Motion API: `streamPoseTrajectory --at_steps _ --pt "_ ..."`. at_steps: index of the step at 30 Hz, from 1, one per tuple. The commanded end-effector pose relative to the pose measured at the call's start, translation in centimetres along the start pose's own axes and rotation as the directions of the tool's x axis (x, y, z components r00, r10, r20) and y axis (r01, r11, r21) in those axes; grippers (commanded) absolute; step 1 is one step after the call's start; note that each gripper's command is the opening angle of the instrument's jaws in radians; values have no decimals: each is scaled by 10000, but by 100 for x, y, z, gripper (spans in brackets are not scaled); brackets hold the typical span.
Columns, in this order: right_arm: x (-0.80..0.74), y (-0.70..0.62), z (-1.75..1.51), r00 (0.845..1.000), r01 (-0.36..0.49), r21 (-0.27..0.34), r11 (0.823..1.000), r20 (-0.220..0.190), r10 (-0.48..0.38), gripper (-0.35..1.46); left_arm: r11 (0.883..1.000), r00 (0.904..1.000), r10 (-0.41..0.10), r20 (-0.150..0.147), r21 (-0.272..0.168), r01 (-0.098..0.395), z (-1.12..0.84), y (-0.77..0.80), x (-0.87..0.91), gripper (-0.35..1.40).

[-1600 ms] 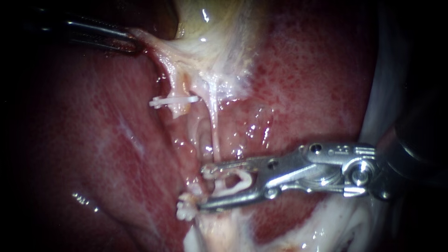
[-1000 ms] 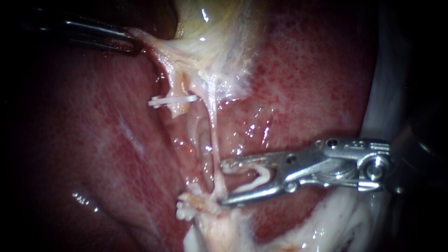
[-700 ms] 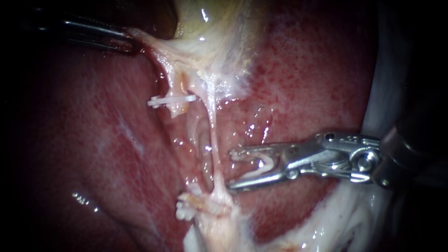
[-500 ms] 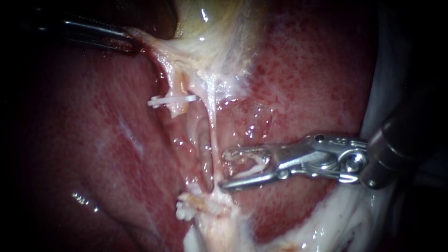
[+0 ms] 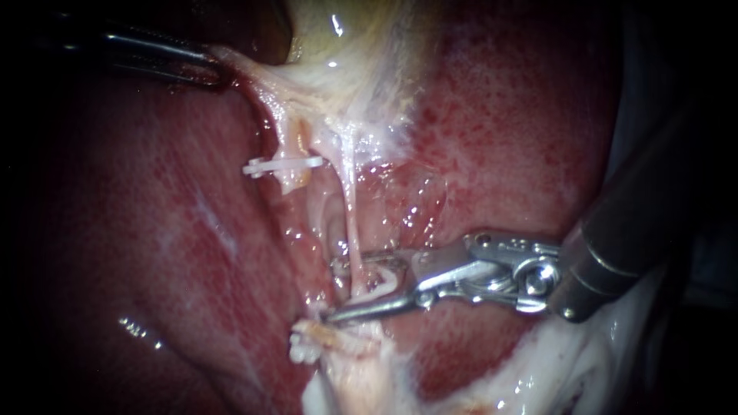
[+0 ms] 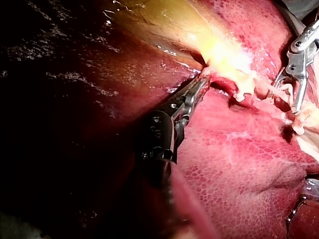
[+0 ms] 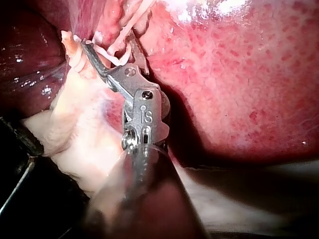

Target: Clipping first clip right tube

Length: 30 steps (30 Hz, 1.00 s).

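**Clip jaws now straddle the right tube**

Since half a second ago the right instrument (image 5: 336,290), silver-jawed on a dark shaft, has slid forward over the liver. Its tips were then just short of the strand and now lie past it.

Endoscope view: the thin, pale, taut right tube (image 5: 350,215) runs down from the yellowish, glistening gallbladder (image 5: 346,46) and passes between the jaws. They stand moderately apart, cradling the white plastic loaded clip (image 5: 388,283), and nothing is squeezed yet. Beside it a stubby tube already wears a white seated clip (image 5: 284,164). The dark left instrument (image 5: 215,69) has its jaws closed on the gallbladder's pale edge, stretching it over the mottled red liver (image 5: 523,115).

Left wrist view: the left instrument (image 6: 202,79) pinches that fold. Ahead of it, the right instrument's jaws gape.

Right wrist view: the tube's strands (image 7: 130,22) drop into the clip's open loop. Whether the far tips are free of tissue I cannot tell.

To do this well, I judge the tube should sit deep in the clip. The jaws should lie square across it, with both tips showing beyond it and no liver caught. Only then should the jaws close, steadily, with the left instrument holding tension.
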<state>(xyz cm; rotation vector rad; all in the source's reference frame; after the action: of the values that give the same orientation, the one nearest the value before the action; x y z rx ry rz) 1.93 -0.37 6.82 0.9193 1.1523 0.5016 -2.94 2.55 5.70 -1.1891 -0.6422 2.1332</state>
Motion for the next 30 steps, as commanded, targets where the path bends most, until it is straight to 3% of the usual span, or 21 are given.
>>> streamPoseTrajectory --at_steps 1,10,14,21,30 --pt "3 -4 0 10000 37 22 10000 -82 -37 49 10000 10000 -2 1 2 2 0 0 0 -35" --pt "29 -49 -5 9988 -58 532 9986 -480 83 49 10000 10000 -1 2 1 1 0 0 0 -35" --pt "35 -61 -4 9980 -163 677 9976 -594 203 48 10000 10000 -2 1 2 2 0 0 0 -35" --pt "35 -57 -5 9979 -265 734 9970 -570 307 41 10000 10000 -3 1 3 3 0 0 0 -35" --pt "34 -49 -6 9976 -368 772 9963 -551 411 18 10000 10000 -3 1 5 3 1 0 0 -35"
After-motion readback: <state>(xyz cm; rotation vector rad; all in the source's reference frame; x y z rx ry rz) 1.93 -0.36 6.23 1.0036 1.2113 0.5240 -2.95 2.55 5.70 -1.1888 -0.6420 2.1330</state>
